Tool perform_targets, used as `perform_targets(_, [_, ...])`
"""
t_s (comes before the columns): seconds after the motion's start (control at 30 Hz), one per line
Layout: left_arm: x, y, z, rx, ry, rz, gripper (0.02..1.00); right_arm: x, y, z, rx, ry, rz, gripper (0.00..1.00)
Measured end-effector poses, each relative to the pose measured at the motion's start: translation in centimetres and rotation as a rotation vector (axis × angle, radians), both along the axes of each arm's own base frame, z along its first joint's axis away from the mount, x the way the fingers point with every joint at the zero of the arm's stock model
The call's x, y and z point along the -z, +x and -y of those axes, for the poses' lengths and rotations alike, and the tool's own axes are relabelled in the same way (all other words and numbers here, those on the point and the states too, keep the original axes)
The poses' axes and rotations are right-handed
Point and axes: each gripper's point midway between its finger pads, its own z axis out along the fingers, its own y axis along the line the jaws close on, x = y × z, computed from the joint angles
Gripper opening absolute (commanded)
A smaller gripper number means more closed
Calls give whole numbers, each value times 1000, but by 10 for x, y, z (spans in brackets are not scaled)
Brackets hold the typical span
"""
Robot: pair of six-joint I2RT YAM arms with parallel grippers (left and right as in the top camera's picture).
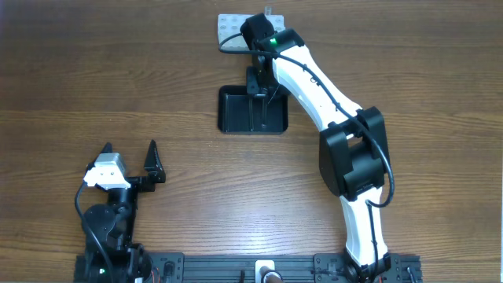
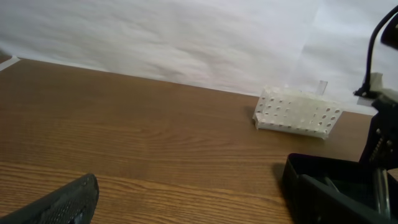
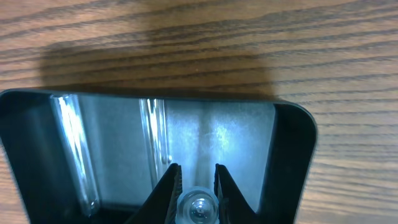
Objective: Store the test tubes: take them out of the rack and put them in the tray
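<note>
A clear test tube (image 3: 198,208) is pinched between the two fingers of the right gripper (image 3: 194,173). In the right wrist view it is seen end-on, as a round glass tip directly above the black tray (image 3: 292,158). Two other tubes are seen lying lengthwise on the tray floor: one tube (image 3: 76,149) along a side wall, and a second tube (image 3: 155,134) nearer the middle, close to the gripper's fingers.

In the top view, the tray is shown as a black rectangle on the far middle part of the wooden table (image 1: 94,71). The right arm (image 1: 314,86) is stretched over the tray from its base at the right. The white rack (image 1: 232,30) is placed just beyond the tray and is partly covered by the arm's wrist.

The rack's long side, dotted with holes, is presented in the left wrist view, where a standing tube (image 2: 323,87) is seen upright at the rack's far end.

The left gripper (image 1: 130,151) is held near its own base, well apart from tray and rack, with its fingers spread wide.
</note>
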Motion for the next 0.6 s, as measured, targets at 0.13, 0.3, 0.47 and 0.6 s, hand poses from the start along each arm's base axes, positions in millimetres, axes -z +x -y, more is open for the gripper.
perform_targets(0.13, [0,0,0,0,0,0,998,12,-1,0,-1,-8,-20,23])
perform_targets(0.3, [0,0,0,0,0,0,998,13,1,-2,0,-2,-14,25])
perform_targets(0.47, [0,0,0,0,0,0,996,17,5,-3,-1,0,-9,34])
perform_targets(0.6, [0,0,0,0,0,0,998,23,7,-4,-1,-3,-13,45])
